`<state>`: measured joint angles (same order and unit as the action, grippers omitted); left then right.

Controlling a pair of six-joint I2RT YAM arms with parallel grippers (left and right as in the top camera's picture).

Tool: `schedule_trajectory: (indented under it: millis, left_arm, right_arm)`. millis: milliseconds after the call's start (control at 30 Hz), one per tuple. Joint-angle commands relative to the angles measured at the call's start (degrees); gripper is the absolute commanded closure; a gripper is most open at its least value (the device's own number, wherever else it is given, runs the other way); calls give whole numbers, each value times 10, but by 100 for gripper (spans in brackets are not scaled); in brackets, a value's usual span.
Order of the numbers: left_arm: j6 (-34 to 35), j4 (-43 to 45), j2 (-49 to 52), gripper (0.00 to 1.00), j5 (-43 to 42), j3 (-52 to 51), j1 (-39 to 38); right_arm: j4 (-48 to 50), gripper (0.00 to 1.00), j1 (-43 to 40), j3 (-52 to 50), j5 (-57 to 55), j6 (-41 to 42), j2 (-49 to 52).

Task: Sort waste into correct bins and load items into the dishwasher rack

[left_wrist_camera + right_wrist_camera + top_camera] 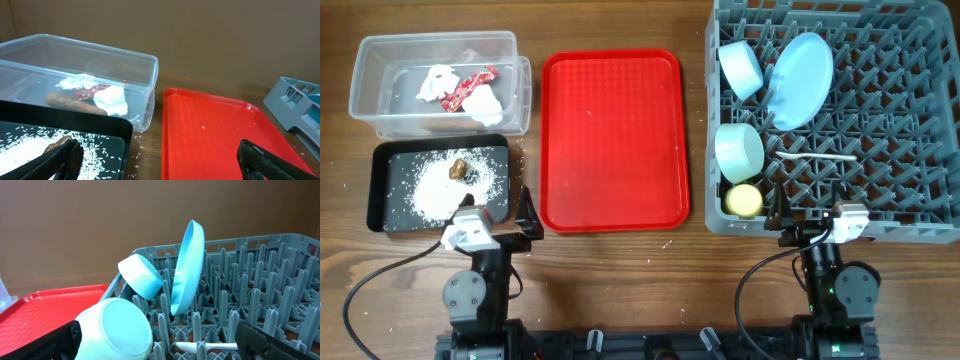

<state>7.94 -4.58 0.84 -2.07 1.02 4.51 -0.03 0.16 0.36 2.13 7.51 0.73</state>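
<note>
Both arms sit at the near edge of the bench. The left pincer (160,167) is spread wide with nothing between its fingers, by the near right corner of the black tray (380,185). The right pincer (160,345) is just as wide and empty at the near wall of the dishwasher rack (910,130). The clear tub (370,60) holds the red wrapper (468,88), crumpled tissue (438,82) and, seen through its wall, what looks like a long brown scrap (72,102). White grains (430,190) and a small brown scrap (459,168) lie in the black tray. The red serving tray (615,140) lies between bins and rack. In the rack the pale blue plate (802,80) stands on edge beside the tipped light blue bowl (740,68), with the pale green bowl (738,150), the yellow cup (744,200) and the white spoon (815,158) nearer the arm.
</note>
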Motion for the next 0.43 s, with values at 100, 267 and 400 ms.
schedule_trajectory:
  millis: [100, 267, 400]
  left_arm:
    - [-11, 3, -5, 0, -9, -7, 1]
    - [-11, 3, -5, 0, -9, -7, 1]
    - [-11, 3, -5, 0, -9, -7, 1]
  right_arm:
    - [2, 0, -1, -1, 7, 4, -5]
    - [2, 0, -1, -1, 7, 4, -5]
    - [2, 0, -1, -1, 7, 4, -5]
